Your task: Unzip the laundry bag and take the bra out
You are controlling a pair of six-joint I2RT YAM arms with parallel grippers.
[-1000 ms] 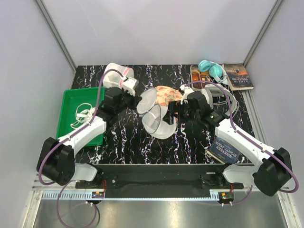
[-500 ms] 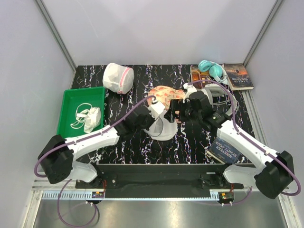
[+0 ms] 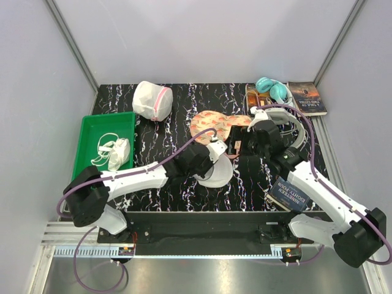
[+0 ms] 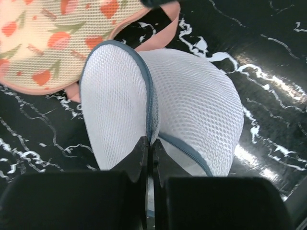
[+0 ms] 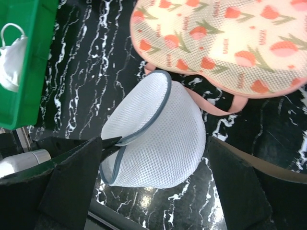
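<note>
Left gripper (image 3: 207, 166), from above, is pinched shut at the near-left edge of the bag (image 3: 218, 174), which lies on the black marbled table (image 3: 165, 131) between my two arms. My right gripper (image 3: 237, 153) hangs just right of the bag with its jaws spread wide and nothing in them. The floral piece (image 3: 214, 124) lies just behind the bag. The bra (image 3: 116, 153) is well off to the left, lying in the green tray (image 3: 92, 127). A pink-trimmed pouch (image 3: 152, 100) sits at the back, and headphones (image 3: 272, 89) and a book (image 3: 306, 98) are in the far right corner. A second book (image 3: 289, 194) lies near my right arm.

Through my left wrist camera, the left gripper (image 4: 147, 146) has its two fingers pressed together on the grey zip band (image 4: 149, 103). The bag (image 4: 196, 115) bulges to the right of that band as a mesh dome, with a flatter mesh face to the left. The floral piece (image 4: 43, 43) touches the bag's far edge.

Through my right wrist camera, the right gripper (image 5: 153, 143) is fully spread above the bag (image 5: 163, 139), one finger (image 5: 72, 182) on each side and neither touching it. The left gripper (image 5: 111, 142) meets the bag's rim at its lower left. The floral piece (image 5: 230, 43) lies beyond, its pink strap (image 5: 218, 108) reaching the bag. The bra (image 5: 12, 55) shows in the tray (image 5: 33, 81) at the left edge.
</note>
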